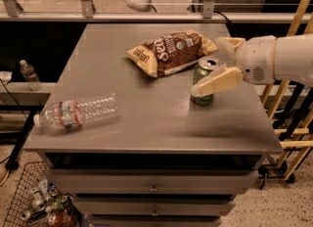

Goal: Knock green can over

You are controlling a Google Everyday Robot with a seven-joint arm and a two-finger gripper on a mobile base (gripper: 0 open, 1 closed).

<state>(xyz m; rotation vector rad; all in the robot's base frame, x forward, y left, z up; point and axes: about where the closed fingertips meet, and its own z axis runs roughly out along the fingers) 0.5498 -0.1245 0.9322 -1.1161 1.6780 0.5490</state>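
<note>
The green can [201, 76] stands on the grey table [146, 118] at the right, just in front of the right end of the brown chip bag. Its silver top faces up and it looks about upright. My gripper [206, 66] comes in from the right on a white arm and is open. The near beige finger [218, 81] lies across the front of the can's body, with its tip past the can's left side. The far finger [227, 43] sticks out behind and right of the can's top.
A brown chip bag [171, 51] lies at the table's back middle. A clear plastic water bottle [78, 111] lies on its side at the front left. Yellow rails [288, 123] stand right of the table. A wire basket of bottles [36, 201] sits on the floor at left.
</note>
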